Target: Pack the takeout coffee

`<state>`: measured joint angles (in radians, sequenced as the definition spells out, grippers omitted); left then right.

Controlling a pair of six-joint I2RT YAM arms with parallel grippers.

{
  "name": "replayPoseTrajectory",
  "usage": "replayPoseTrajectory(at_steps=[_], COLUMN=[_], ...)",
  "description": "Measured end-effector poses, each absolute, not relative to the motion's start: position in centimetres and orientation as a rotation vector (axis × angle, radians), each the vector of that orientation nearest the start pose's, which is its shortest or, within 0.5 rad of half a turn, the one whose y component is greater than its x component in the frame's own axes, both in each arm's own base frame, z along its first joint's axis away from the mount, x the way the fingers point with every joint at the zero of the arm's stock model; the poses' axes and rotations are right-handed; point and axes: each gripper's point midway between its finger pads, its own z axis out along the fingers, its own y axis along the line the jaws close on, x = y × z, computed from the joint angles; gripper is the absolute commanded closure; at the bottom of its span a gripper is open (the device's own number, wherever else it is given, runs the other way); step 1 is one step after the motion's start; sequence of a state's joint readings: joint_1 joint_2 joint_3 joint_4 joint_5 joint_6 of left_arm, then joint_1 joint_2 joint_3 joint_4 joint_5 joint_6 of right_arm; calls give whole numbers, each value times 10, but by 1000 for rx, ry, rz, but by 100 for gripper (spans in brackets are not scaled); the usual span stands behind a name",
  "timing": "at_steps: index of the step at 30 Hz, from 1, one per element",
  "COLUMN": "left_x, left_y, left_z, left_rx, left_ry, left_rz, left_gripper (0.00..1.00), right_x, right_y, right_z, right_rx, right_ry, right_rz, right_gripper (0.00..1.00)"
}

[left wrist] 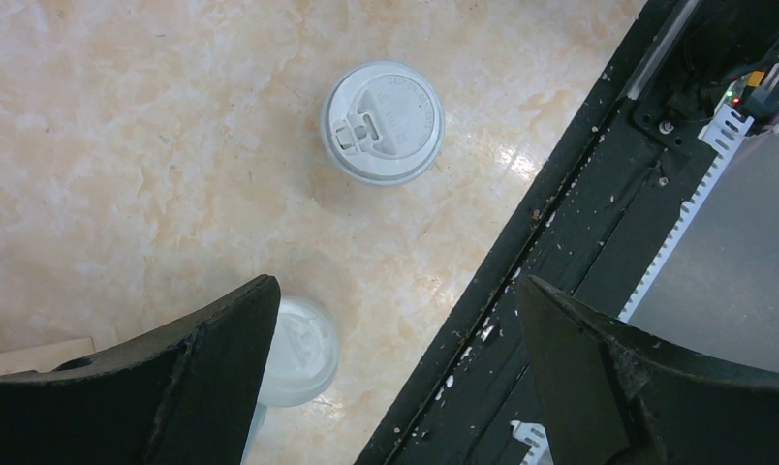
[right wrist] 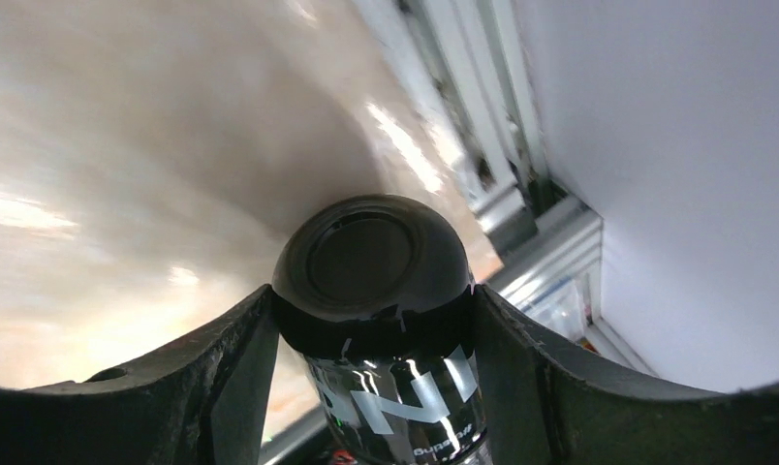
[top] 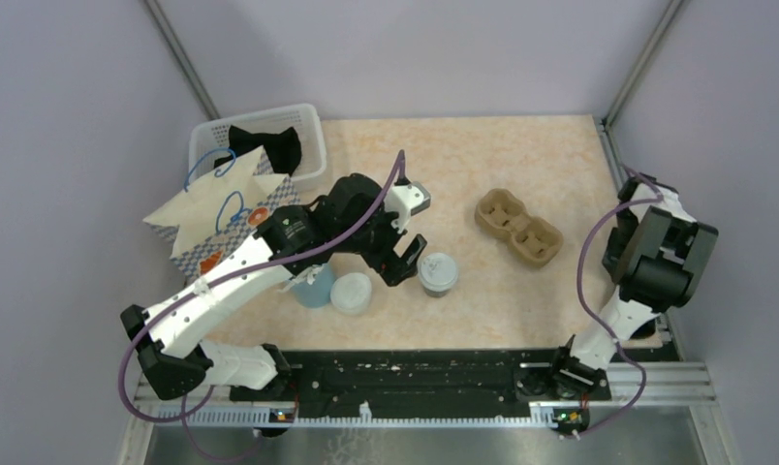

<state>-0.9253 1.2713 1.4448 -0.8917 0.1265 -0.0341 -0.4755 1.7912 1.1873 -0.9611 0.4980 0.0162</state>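
Close to the near edge of the table [top: 560,310], the takeout coffee [top: 437,273] stands upright, right of a white-lidded cup [top: 352,293]. We judge the risk to be a low sweep tipping the coffee, or a finger clipping that neighbour. Just beyond, our left hand [top: 405,260] points down beside the coffee, spread wide and empty. At the right edge, the right hand [right wrist: 371,291] grips a glossy black part [right wrist: 366,242]. Farther back sits an empty cardboard carrier [top: 518,228].
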Motion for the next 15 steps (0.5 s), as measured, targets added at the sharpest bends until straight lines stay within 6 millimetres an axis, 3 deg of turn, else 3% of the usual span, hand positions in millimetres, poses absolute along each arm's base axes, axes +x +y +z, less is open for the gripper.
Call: replayPoseTrajectory(at_steps=[3, 5, 11, 15], left_x=[180, 178, 173, 170], left_y=[-281, -282, -292, -294], left_z=[269, 265, 253, 252], left_rx=[1088, 1096, 1127, 1135], left_ry=[2114, 2128, 2168, 2176], left_rz=[-636, -649, -681, -698], left_gripper=[2, 2, 2, 2], right_x=[237, 247, 251, 253], right_y=[-185, -174, -137, -120], right_z=[50, 50, 49, 48], right_rx=[759, 797, 1051, 1154], right_ry=[3052, 3045, 3012, 2996], right_rz=[-758, -723, -475, -341], right_gripper=[41, 41, 36, 26])
